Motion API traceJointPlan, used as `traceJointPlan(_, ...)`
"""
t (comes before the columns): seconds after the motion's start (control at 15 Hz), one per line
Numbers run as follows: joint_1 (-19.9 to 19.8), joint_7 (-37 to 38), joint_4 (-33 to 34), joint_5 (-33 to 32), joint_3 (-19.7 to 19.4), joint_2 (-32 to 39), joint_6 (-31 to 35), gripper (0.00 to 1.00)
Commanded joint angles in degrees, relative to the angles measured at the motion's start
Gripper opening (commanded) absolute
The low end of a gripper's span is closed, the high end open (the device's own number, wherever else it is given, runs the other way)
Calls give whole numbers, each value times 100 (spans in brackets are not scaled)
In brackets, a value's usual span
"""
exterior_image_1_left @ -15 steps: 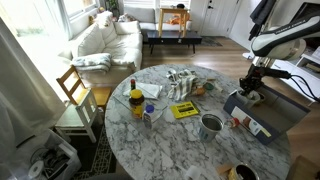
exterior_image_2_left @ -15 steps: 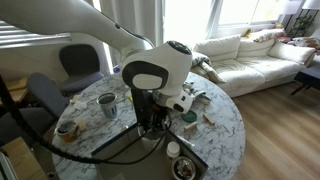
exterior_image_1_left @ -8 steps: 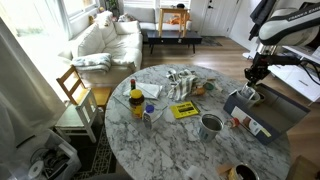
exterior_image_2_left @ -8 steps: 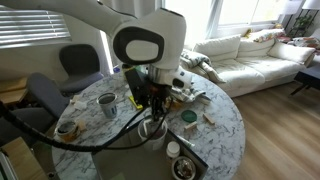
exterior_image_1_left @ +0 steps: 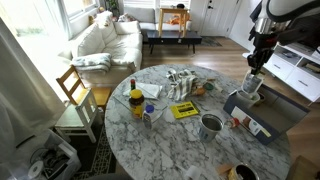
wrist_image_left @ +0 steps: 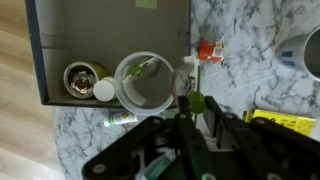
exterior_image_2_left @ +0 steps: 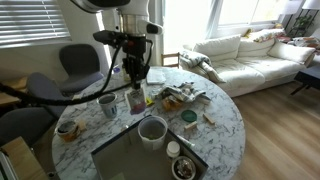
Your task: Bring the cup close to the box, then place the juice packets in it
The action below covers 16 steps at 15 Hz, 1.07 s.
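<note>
The yellow packet lies near the worktop's middle. To its right the cup stands upright on the marble toward the near edge, just beside the box at the right edge. The gripper hangs above the box; its jaws are nearly shut, and they hold a small packet.

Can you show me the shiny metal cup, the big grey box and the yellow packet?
metal cup (exterior_image_2_left: 107, 107): exterior view, on its side wall.
grey box (wrist_image_left: 100, 30): wrist view, on its bare inside floor.
yellow packet (exterior_image_1_left: 185, 110): exterior view, middle of its flat top.
</note>
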Motion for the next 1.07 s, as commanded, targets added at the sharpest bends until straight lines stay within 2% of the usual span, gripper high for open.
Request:
traceJointPlan(0.0,377,-446,-289,-82,319,-435,-391,5)
traceJointPlan(0.53,984,-2032,-769,588,789,-420,-233,5)
traceJointPlan(1.0,1087,-3610,-886,1304,850,-331,-373,5)
